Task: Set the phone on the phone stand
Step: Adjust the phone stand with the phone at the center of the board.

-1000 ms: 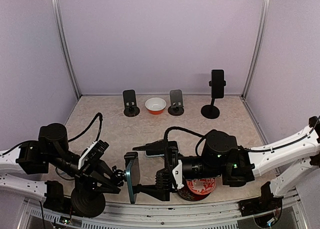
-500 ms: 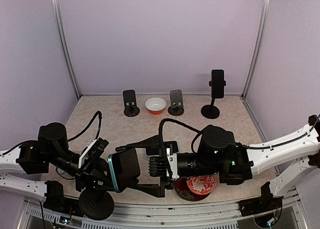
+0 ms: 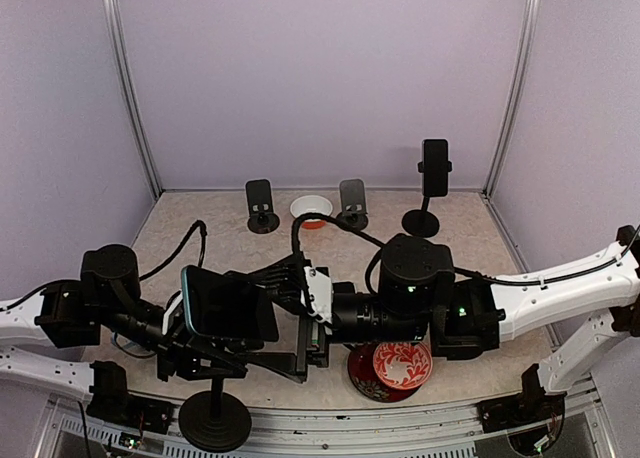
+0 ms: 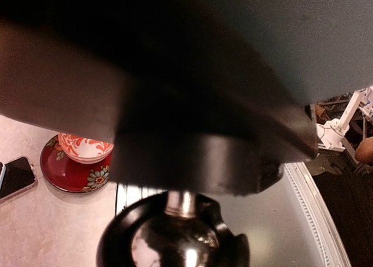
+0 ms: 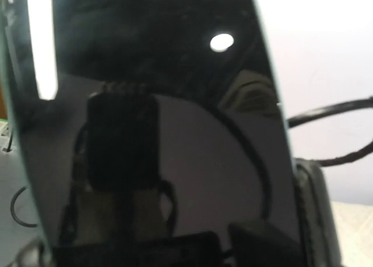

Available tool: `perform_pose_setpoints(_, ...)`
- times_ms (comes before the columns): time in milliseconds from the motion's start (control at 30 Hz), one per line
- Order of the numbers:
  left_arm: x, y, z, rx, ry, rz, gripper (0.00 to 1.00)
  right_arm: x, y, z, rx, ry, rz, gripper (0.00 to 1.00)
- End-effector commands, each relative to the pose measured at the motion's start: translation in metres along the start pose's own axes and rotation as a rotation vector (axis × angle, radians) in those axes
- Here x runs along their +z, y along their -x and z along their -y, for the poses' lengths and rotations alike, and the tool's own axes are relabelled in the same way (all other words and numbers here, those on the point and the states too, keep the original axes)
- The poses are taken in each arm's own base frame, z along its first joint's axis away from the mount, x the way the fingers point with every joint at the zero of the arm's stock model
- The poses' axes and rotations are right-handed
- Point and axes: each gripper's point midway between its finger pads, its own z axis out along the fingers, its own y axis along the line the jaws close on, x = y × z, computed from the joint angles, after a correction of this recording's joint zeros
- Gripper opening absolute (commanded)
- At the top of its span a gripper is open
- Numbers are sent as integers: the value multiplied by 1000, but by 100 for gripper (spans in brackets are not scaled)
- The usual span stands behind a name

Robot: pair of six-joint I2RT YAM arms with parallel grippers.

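Two-part effort: left jaws clamp the black round-based phone stand (image 3: 214, 420) steady while right jaws, spread wide, grip the dark teal-edged phone (image 3: 228, 303) to seat it.

Your cell, operator: pale lilac matte back wall (image 3: 320, 78); matching lilac side wall at left (image 3: 50, 128), another at right (image 3: 590, 128). Two brushed silver metal corner posts, left (image 3: 128, 88) and right (image 3: 518, 78), rise from far corners and leave top of view. Beige speckled stone-look tabletop (image 3: 470, 248) spans cell wall to wall. Grey metal rail (image 3: 300, 418) runs along near edge. Light soft, even; shadows you see on tabletop faint.
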Motion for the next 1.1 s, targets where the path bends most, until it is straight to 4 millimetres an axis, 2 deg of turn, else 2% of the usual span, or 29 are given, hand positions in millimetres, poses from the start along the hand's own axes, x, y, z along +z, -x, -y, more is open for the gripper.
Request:
perform_pose_setpoints(0,-1,21,6,59,-15,57,0,-1,25,5,42,-17,49,100)
perform_pose_setpoints(133,-3,22,7,61,-12,57,0,-11,24,0,24,16,2,100)
perform_pose_setpoints(167,-4,21,7,61,-11,57,0,-19,10,1,-6,20,-92,100)
perform_pose_setpoints(233,-4,21,8,61,-13,56,0,-27,7,4,-14,13,-132,100)
perform_pose_setpoints(367,-3,21,8,61,-17,52,0,-48,18,15,-30,-23,-138,100)
perform_pose_setpoints(467,-2,21,7,60,-19,49,0,-55,26,19,-43,-38,-118,100)
perform_pose_setpoints(567,0,21,7,57,-20,47,0,-52,26,13,-62,-4,-115,100)
perform_pose_setpoints(867,2,19,6,44,-25,41,0,-14,2,-6,-87,112,-175,100)
perform_pose_setpoints(1067,0,18,6,43,-21,48,0,-7,-5,-10,-49,148,-192,100)
